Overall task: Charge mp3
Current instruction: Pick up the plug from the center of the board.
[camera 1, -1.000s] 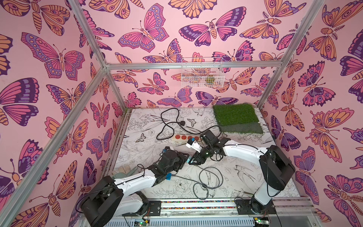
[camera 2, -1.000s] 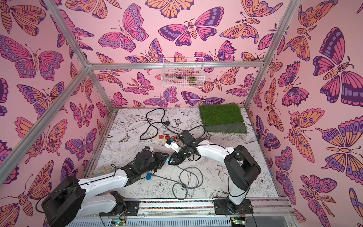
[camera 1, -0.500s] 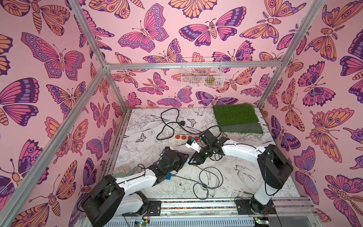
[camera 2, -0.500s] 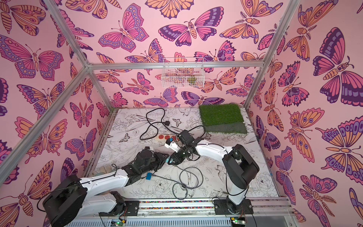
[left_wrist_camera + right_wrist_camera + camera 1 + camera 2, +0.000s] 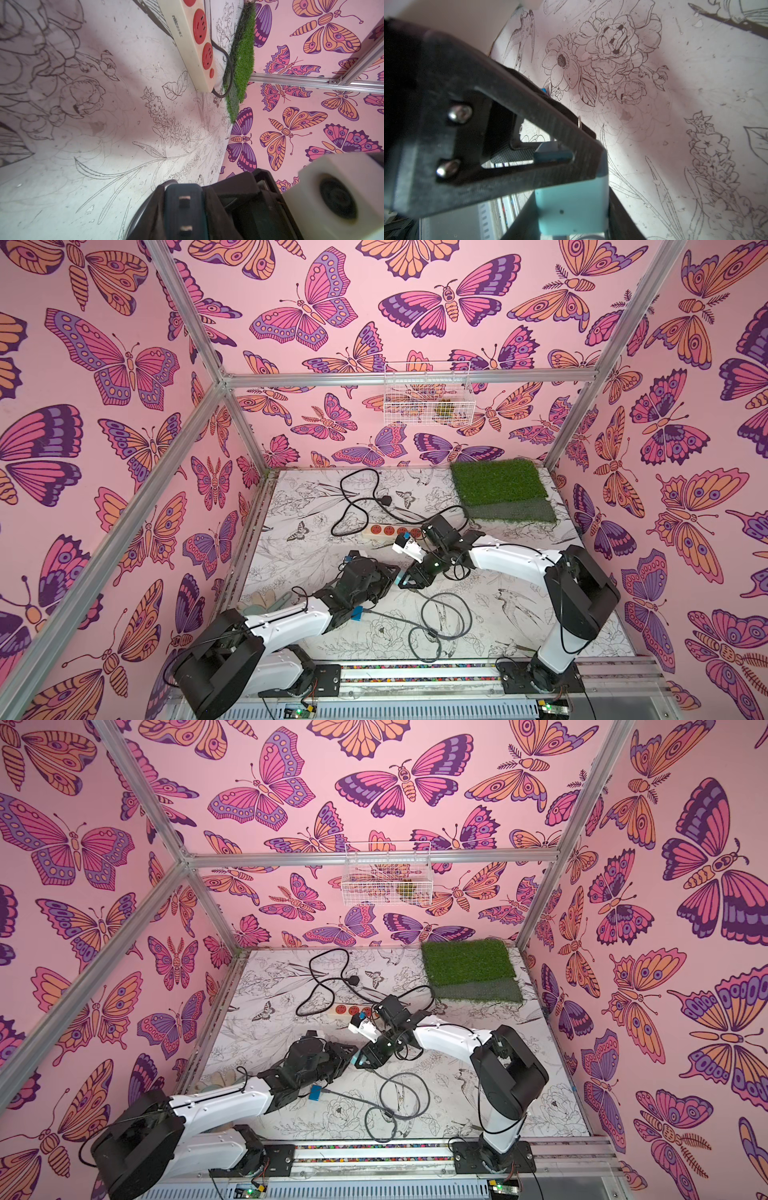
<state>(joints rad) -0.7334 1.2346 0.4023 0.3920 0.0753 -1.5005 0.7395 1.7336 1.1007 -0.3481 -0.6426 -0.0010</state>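
Gripping charger cube (image 5: pixel 571 209) mid-table | left hand (image 5: pixel 392 574) clenched on it, two prongs showing between its fingers | right hand (image 5: pixel 412 578) grasping the same cube from the opposite side | mp3 (image 5: pixel 356 616) flat on the table (image 5: pixel 519 614) just beside the left forearm | black cable (image 5: pixel 432 614) coiled near.

You're looking at two arms, the left arm (image 5: pixel 286 620) and the right arm (image 5: pixel 511 562), one power strip (image 5: pixel 384 531), one charger cube (image 5: pixel 571 207), one mp3 (image 5: pixel 357 616), one grass mat (image 5: pixel 496 485), one wire basket (image 5: pixel 428 406), and two cables, a thick cord (image 5: pixel 387 501) and a thin lead (image 5: pixel 432 632).
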